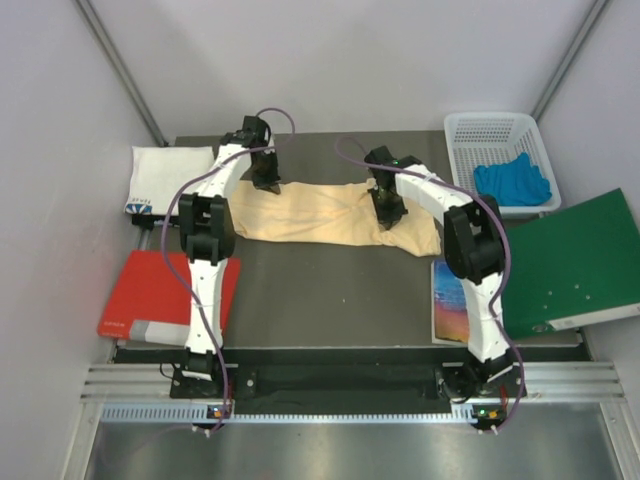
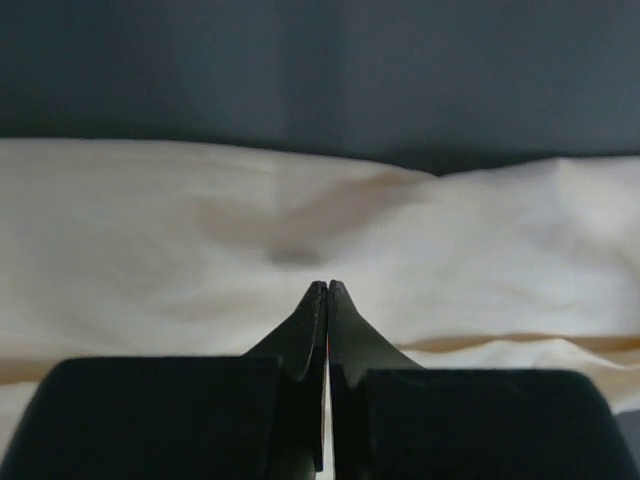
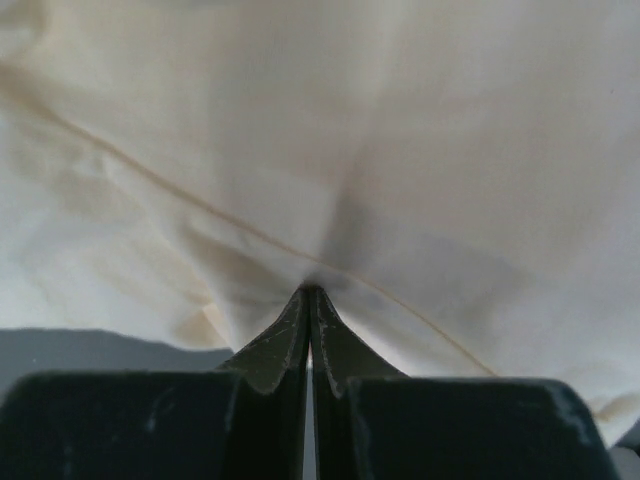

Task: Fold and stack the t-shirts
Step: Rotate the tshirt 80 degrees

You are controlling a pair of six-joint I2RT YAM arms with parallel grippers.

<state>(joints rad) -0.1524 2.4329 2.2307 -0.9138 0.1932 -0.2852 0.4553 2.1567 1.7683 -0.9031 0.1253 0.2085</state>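
From above I see the peach-yellow t-shirt (image 1: 320, 212) spread mid-table and the white t-shirt (image 1: 168, 176) folded at far left. On the left wrist, the left gripper (image 2: 327, 292) is closed tight over the peach cloth; I cannot confirm a pinch. On the right wrist, the right gripper (image 3: 309, 295) is clamped on a gathered fold.

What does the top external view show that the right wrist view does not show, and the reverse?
Only top external: white t-shirt folded at far left, basket holding blue cloth, red folder, green folder. Only right wrist: cloth folds converging at the closed fingertips, a thin seam line. Both: peach t-shirt and the right gripper shut on it.
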